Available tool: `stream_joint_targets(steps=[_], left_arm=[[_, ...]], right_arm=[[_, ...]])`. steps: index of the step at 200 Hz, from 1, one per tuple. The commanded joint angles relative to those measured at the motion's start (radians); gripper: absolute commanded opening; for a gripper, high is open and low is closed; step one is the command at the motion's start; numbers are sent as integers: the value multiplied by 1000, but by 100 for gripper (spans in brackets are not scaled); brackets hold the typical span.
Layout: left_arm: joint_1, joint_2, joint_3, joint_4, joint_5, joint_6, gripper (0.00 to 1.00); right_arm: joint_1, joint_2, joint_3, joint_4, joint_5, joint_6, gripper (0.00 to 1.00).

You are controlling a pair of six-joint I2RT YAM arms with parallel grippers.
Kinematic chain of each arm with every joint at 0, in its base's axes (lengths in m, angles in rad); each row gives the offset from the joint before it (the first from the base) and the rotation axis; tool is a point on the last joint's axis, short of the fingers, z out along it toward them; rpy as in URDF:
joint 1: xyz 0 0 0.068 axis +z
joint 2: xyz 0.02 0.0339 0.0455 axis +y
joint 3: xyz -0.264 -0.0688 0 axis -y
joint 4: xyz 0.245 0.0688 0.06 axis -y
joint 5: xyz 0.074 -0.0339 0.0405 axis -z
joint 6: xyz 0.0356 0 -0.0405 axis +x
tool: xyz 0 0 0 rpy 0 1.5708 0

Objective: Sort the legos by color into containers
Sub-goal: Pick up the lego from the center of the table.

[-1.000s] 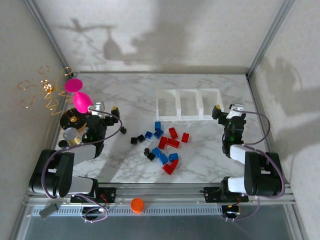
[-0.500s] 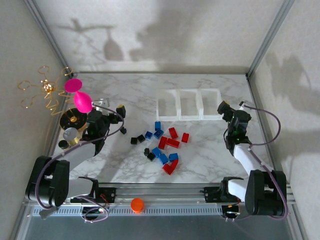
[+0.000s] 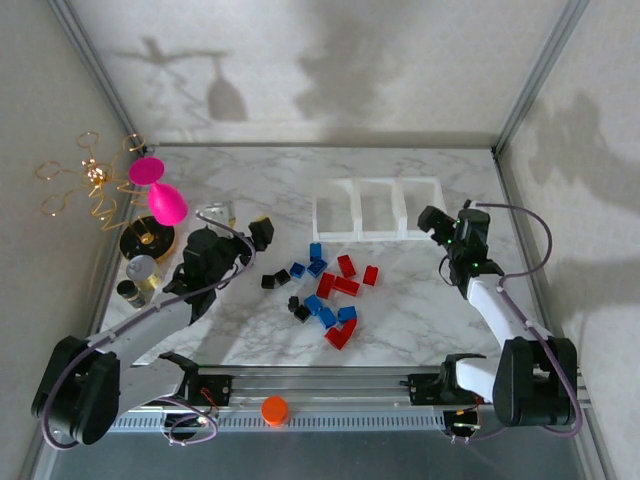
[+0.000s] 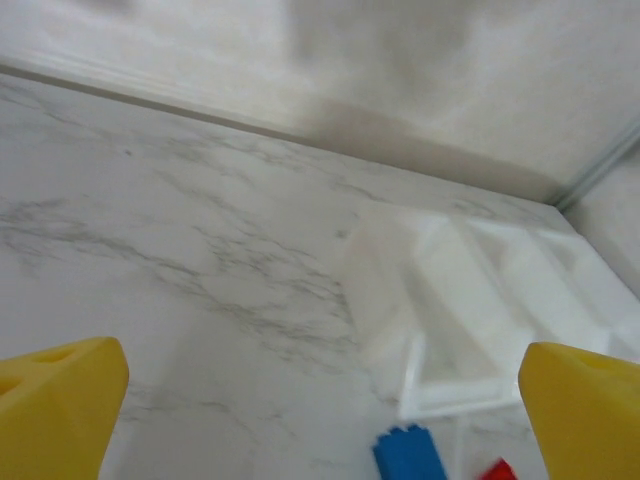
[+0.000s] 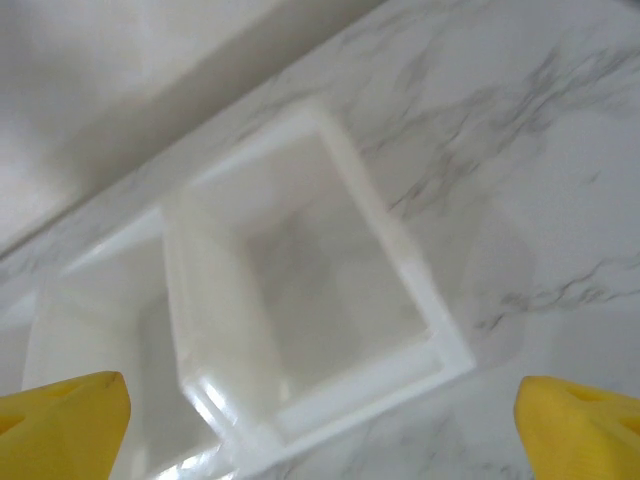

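Red, blue and black legos (image 3: 345, 286) lie scattered mid-table, in front of the three joined white containers (image 3: 360, 235). My left gripper (image 3: 240, 222) hangs open to the left of the pile. Its wrist view has the yellow fingertips (image 4: 60, 405) wide apart, with a blue lego (image 4: 408, 455) and the containers (image 4: 454, 398) ahead. My right gripper (image 3: 450, 215) stands open at the right end of the row. In its wrist view the yellow fingertips (image 5: 585, 420) frame the empty end container (image 5: 366, 400). Nothing sits between either pair of fingers.
A pink goblet (image 3: 165, 202) and a gold wire stand (image 3: 88, 185) sit at the far left, with small cans (image 3: 143, 270) beside them. An orange cap (image 3: 274, 408) rests on the front rail. Metal frame posts and walls bound the table.
My left arm has stretched right, carrying its gripper towards the lego pile. My right gripper has mostly turned in place, by the end container. The legos have not moved.
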Motion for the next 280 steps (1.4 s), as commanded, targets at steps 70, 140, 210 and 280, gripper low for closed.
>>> stream_joint_targets(steps=[70,140,210,280], left_arm=[[-269,2,78,-158,-361,-273,99],[-273,30,73,-180,-381,-337,100],[-300,80,98,-220,-293,-318,99],[-327,112,106,-209,-282,-326,100]], right_arm=[[313,140,122,-313,-38,-3,99],[476,188,94,-356,50,89,94],[558,294,129,-333,124,129,75],[589,357,137,-314,166,132,54]])
